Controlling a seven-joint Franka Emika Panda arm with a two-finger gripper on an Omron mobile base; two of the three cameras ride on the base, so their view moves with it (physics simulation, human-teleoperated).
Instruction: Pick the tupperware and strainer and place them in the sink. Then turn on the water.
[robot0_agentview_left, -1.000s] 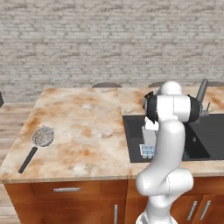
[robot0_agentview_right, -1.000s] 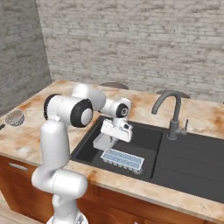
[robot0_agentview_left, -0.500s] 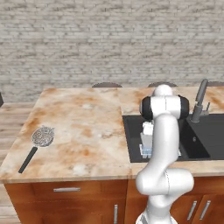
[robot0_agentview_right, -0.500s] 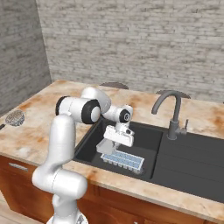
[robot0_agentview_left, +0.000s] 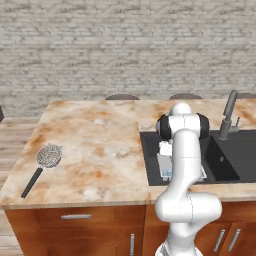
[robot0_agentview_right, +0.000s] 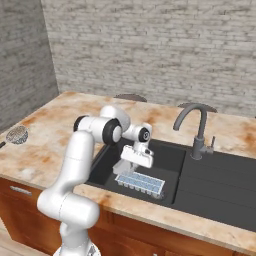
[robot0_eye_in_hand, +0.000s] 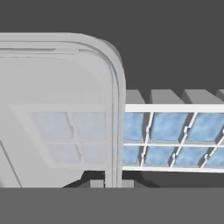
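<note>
Translucent tupperware (robot0_agentview_right: 140, 183) lies flat in the black sink (robot0_agentview_right: 170, 157), centre of the right base view. Just above it the gripper (robot0_agentview_right: 134, 163) is closed, seemingly on the container's edge. Strainer (robot0_agentview_left: 48, 154) rests at left on the counter (robot0_agentview_left: 95, 145).

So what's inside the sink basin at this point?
The tupperware lies in the sink basin, with the shut gripper over its left end. No water runs from the faucet. The basin floor beneath the container is covered.

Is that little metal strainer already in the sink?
No, the strainer lies on the marble counter, far left of the black sink.
</note>
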